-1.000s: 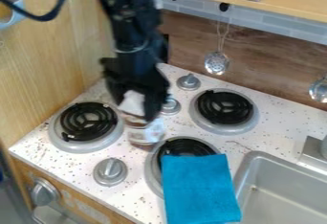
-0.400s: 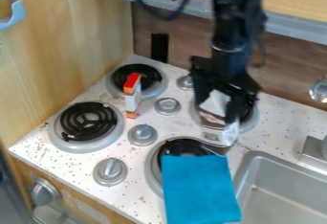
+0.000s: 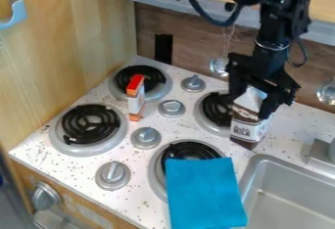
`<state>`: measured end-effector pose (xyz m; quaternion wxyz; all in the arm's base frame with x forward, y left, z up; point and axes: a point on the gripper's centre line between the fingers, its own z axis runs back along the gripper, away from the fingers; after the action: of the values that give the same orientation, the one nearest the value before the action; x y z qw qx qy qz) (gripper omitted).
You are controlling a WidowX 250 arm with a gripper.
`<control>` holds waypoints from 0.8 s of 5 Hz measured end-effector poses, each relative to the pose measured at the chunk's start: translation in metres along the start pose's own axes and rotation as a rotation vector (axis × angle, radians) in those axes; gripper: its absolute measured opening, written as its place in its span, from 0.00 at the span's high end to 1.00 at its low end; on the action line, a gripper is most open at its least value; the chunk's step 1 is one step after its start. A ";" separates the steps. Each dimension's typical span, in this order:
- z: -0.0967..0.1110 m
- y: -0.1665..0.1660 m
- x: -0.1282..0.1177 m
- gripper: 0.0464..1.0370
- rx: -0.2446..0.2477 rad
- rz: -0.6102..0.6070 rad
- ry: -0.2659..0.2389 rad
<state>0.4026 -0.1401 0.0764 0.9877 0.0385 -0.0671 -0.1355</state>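
Note:
At the right of the stove, beside the back right burner, my gripper [image 3: 254,106] is shut on a white and brown milk carton [image 3: 249,126]. The carton is upright, its top between the fingers, its lower part just behind the sink's back left corner. Whether its base touches the counter I cannot tell. A blue cloth [image 3: 205,194] lies over the front part of the front right burner [image 3: 190,150]. A small orange and white box [image 3: 135,97] stands at the edge of the back left burner [image 3: 140,82].
The metal sink [image 3: 288,194] is at the lower right, with a faucet base [image 3: 321,155] on its right. Several grey knobs, one of them here [image 3: 146,138], rise between the burners. A ladle [image 3: 219,66] hangs at the back wall; a wooden panel [image 3: 65,42] bounds the left side.
The gripper has moved right across the stove with the carton in it, from between the burners to beside the back right one. The orange box came into sight as the arm passed.

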 end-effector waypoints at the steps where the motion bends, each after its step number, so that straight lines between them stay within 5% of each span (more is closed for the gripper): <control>1: -0.008 0.000 0.017 0.20 0.009 0.006 -0.001; 4: -0.033 0.005 0.024 0.20 0.057 0.011 -0.028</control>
<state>0.4319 -0.1401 0.0472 0.9860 0.0645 -0.0848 -0.1284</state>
